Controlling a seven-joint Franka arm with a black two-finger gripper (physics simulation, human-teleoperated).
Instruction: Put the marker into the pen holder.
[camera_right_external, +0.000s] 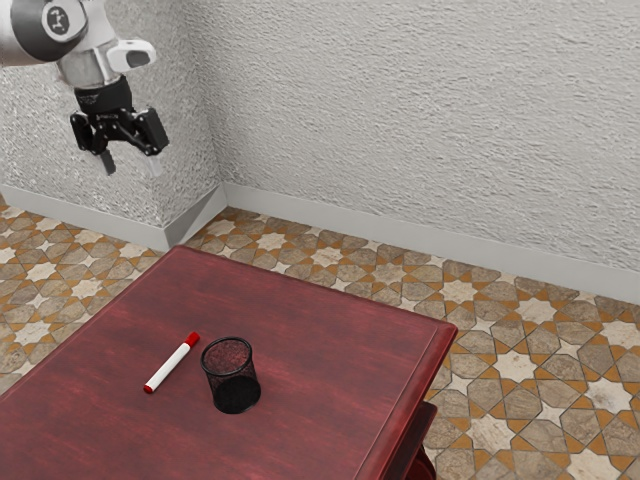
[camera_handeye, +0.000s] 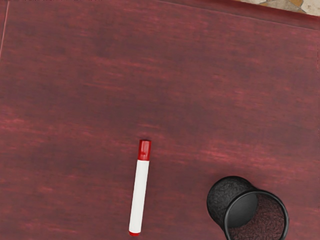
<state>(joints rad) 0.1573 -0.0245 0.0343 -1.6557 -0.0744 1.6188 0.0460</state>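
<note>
The worktop (camera_right_external: 320, 340) is deep wine red, streaked lengthwise with lighter red grain up to its edges, and carries a white marker (camera_right_external: 172, 367) with a bright red cap and a red butt, and a black mesh pen holder (camera_right_external: 223, 358). Beyond its edges run floor tiles (camera_right_external: 515, 366) patterned with cream stars among brown and orange shapes, and mottled whitish-grey walls (camera_right_external: 420, 120). The gripper (camera_right_external: 131, 166) is black.
</note>
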